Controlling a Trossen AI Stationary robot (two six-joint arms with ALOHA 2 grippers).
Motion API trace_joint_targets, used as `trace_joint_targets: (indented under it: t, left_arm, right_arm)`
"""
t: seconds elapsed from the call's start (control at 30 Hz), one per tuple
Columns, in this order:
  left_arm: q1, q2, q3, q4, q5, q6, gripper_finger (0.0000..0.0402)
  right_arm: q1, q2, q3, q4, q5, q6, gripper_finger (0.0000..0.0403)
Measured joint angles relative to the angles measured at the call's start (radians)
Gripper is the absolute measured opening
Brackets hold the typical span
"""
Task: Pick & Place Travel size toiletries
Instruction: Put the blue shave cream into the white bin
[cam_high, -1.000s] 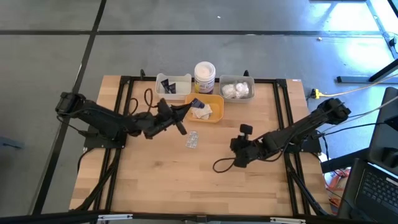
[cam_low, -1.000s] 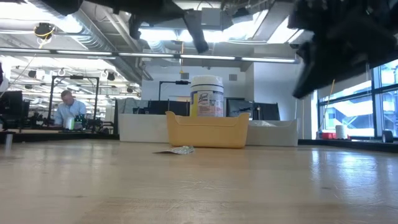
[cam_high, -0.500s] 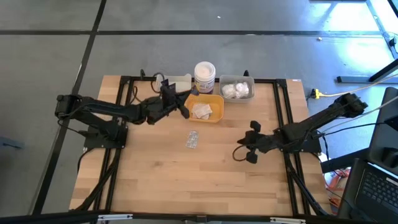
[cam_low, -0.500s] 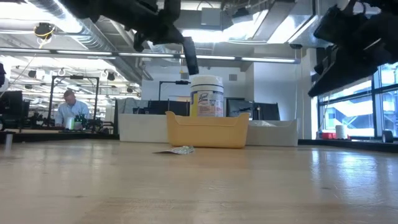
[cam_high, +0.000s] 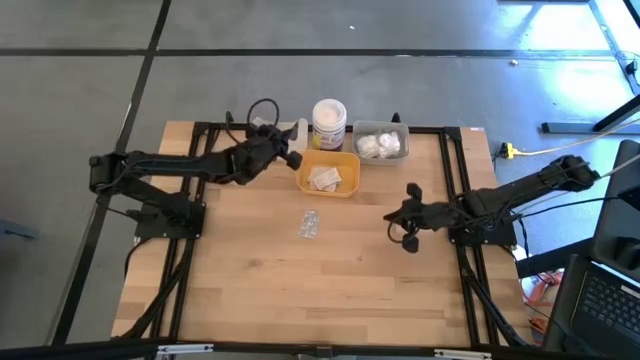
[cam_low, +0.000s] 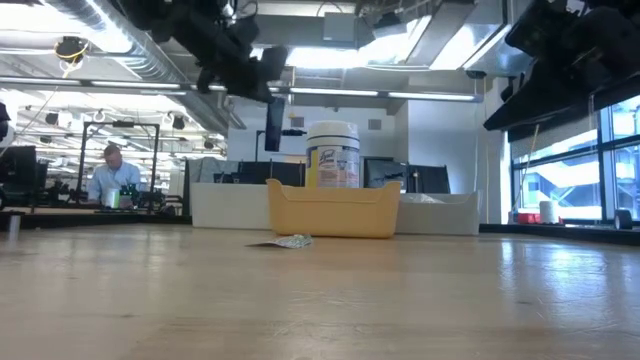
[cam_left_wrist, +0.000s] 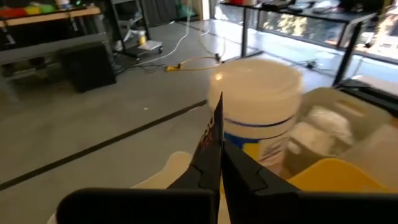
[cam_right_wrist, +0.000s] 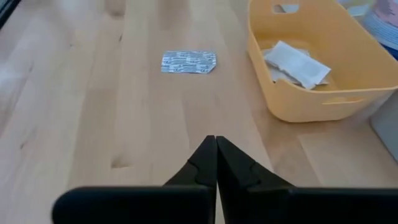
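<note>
Left gripper (cam_high: 291, 157) holds a black packet (cam_low: 273, 124) above the far trays; right gripper (cam_high: 397, 216) idle.

You have the left jaws clenched on the small black packet, raised over the white tray (cam_high: 296, 131), just left of the jar (cam_high: 329, 122). Your right jaws are clenched on nothing, hovering over the desk (cam_high: 250, 290) at its right side. One flat blister pack (cam_high: 309, 224) lies on the desk, near the yellow tray (cam_high: 345, 186), which holds pale sachets (cam_high: 323, 178). The grey tray (cam_high: 381, 128) holds white fluffy pieces (cam_high: 379, 145).
</note>
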Motion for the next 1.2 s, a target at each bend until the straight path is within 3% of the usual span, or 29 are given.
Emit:
trace_joint_targets:
  t: [0.23,0.67,1.2]
  left_arm:
    - [0.059,0.016,-0.008,-0.009,0.052,-0.029,0.0002]
    - [0.093,0.175,-0.009,0.073,0.038,-0.096,0.0002]
    - [0.055,0.356,-0.009,0.142,-0.166,-0.288,0.0002]
  right_arm:
    - [-0.036,0.0,0.0,0.005,0.0,-0.02,0.0005]
    - [-0.051,0.0,0.0,0.018,-0.016,-0.033,0.0003]
    - [-0.051,0.0,0.0,0.018,-0.016,-0.037,0.0006]
